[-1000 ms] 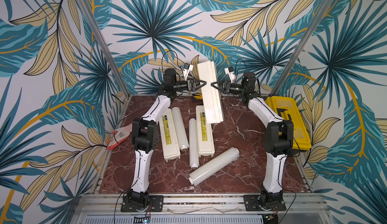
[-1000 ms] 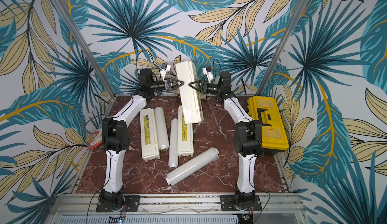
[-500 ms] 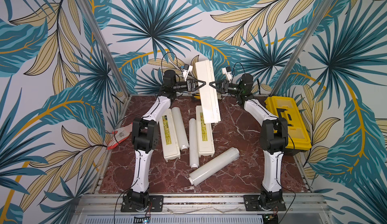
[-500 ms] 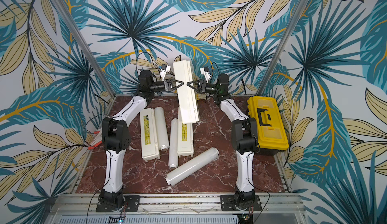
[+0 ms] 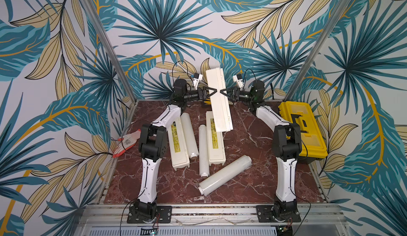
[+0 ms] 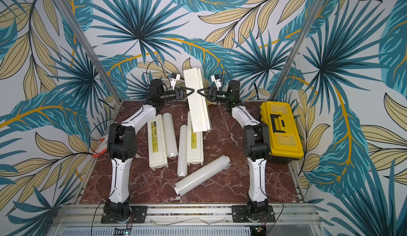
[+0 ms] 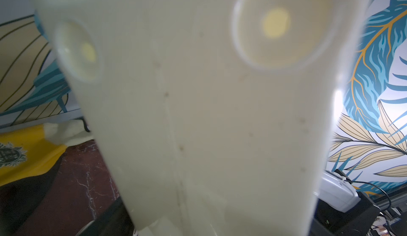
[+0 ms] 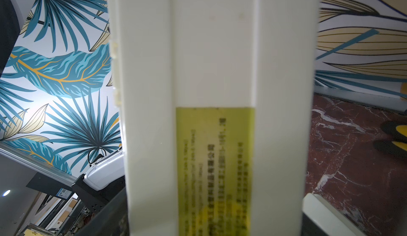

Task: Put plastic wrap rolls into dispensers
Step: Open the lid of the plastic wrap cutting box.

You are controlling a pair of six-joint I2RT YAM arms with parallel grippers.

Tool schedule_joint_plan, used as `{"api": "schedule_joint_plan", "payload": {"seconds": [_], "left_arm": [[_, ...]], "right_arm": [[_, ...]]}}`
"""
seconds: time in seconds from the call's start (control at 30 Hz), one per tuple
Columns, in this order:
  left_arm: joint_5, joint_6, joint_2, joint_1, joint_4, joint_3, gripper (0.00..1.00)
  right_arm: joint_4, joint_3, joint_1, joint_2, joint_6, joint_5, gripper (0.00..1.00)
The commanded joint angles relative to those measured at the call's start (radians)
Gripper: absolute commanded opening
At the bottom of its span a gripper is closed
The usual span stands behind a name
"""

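Smooth cream plastic dispenser [image 5: 218,107] above glossy marble-look tabletop [image 5: 248,135].

Blurred just ahead of the left gripper [image 5: 211,91], raised dispenser [image 7: 198,113] cut off at both ends; unreadable label [image 8: 215,168] print facing the right gripper [image 5: 225,91].

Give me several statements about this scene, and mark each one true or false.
1. The raised dispenser is off the table, between the left gripper and the right gripper. True.
2. Three plastic wrap rolls lie on the table. True.
3. The dispensers on the table have open lids. False: both lying dispensers are closed, labels up.
4. The yellow toolbox stands beside the left arm. False: the toolbox is beside the right arm.
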Motion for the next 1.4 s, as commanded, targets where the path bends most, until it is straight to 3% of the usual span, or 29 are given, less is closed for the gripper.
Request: {"api": "schedule_joint_plan", "payload": {"seconds": [0.0, 0.47, 0.53, 0.6, 0.73, 0.87, 1.0, 1.2, 1.37], "left_arm": [[-0.179, 0.087, -0.026, -0.043, -0.082, -0.043, 0.94], [-0.301, 0.222, -0.003, -0.08, -0.375, 0.035, 0.94], [-0.273, 0.219, 0.003, -0.081, -0.377, 0.037, 0.77], [-0.244, 0.225, 0.007, -0.084, -0.377, 0.041, 0.74], [-0.208, 0.264, 0.003, -0.084, -0.377, 0.041, 0.86], [-0.273, 0.282, -0.009, -0.085, -0.423, 0.046, 0.92], [-0.359, 0.288, -0.017, -0.089, -0.496, 0.055, 0.95], [-0.492, 0.35, -0.021, -0.11, -0.658, 0.102, 0.96], [-0.532, 0.366, -0.011, -0.119, -0.706, 0.123, 0.96]], "right_arm": [[0.077, -0.001, 0.044, -0.017, 0.06, -0.015, 0.57], [0.155, -0.004, 0.069, 0.004, 0.127, -0.035, 0.54], [0.179, -0.004, 0.072, 0.01, 0.151, -0.043, 0.54], [0.211, -0.003, 0.075, 0.015, 0.178, -0.052, 0.54], [0.216, -0.009, 0.077, 0.019, 0.183, -0.062, 0.54], [0.195, -0.022, 0.077, 0.012, 0.159, -0.051, 0.53], [-0.006, -0.028, 0.077, -0.021, 0.0, -0.016, 0.53], [-0.515, 0.026, 0.078, -0.088, -0.355, 0.112, 0.53], [-0.675, 0.047, 0.078, -0.1, -0.432, 0.2, 0.52]]}}
